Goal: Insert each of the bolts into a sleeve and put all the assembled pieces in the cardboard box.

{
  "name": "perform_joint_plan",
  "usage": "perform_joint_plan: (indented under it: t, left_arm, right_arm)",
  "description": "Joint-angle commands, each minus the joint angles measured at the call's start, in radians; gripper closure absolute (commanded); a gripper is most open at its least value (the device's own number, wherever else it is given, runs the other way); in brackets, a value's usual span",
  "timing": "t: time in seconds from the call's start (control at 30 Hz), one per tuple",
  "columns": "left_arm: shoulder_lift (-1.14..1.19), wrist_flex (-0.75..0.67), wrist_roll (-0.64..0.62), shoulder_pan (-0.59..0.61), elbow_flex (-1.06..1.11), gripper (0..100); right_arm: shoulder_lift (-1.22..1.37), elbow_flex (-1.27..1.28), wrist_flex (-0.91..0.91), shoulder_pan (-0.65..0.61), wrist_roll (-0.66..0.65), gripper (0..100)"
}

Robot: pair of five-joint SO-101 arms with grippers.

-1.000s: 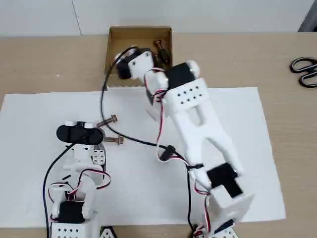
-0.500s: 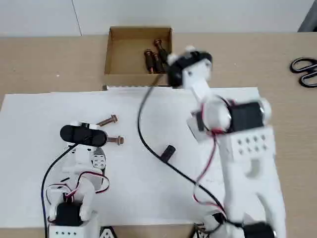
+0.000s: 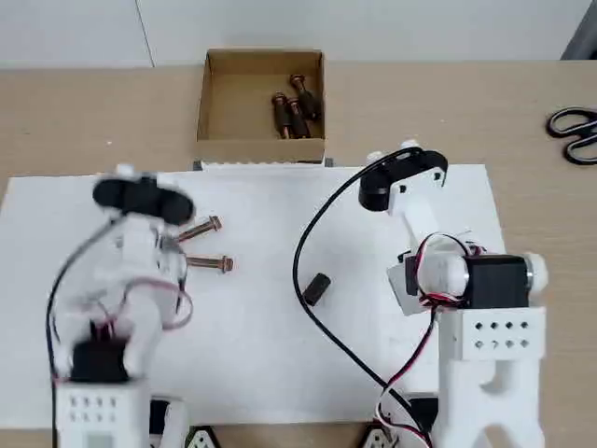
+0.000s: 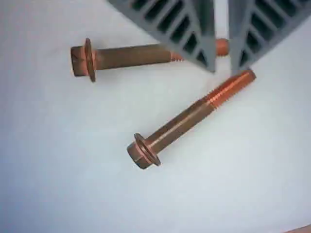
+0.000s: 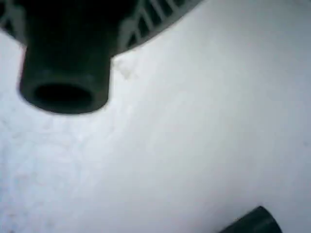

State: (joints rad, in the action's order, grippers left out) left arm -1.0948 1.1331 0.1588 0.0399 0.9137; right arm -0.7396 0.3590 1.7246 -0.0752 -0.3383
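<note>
from up top i see a light wooden table (image 3: pixel 84 103) with a large white paper sheet (image 3: pixel 261 373) spread over it and a pale wall behind. a pair of black-handled scissors (image 3: pixel 574 133) lies on the bare wood at the far right. the open brown cardboard box (image 3: pixel 224 93) sits just beyond the sheet, and three sleeved bolts (image 3: pixel 294 107) lie close together in its right half.

the left pincer (image 4: pixel 222 65) hangs low over the sheet. its grey ribbed fingers (image 4: pixel 184 29) stand a narrow gap apart, clamped on nothing. one copper-coloured flanged bolt (image 4: pixel 131 56) has its threaded end right under that gap. a second bolt (image 4: pixel 187 119) of the same kind lies just beside it, its threaded tip near one fingertip, and the two don't touch. in the high view both long axes run roughly across the table, with the heads toward the right arm and the threads toward the left arm. the farther bolt is tilted a little.

a short black cylindrical sleeve (image 3: pixel 317 288) lies on the sheet between the arms, apart from the bolts, with its axis slanted.

the right pincer (image 5: pixel 141 19) is over the sheet's far right part. a dark hollow-ended tube (image 5: pixel 63 77) sits close against it — i cannot tell whether the pincer is apart, together or clamped on that tube.
</note>
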Motion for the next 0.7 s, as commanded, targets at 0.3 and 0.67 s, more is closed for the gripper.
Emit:
perform_joint_plan:
  t: [0.3, 0.67]
  left_arm:
    - [0.934, 0.178, 0.219, 0.005, -0.696, 99]
    - [1.458, 0.377, 0.419, 0.009, -1.168, 91]
  right_arm:
    - [-0.028, 0.003, 0.005, 0.051, -0.003, 99.5]
    - [-0.021, 0.044, -0.008, 0.051, -0.005, 99.5]
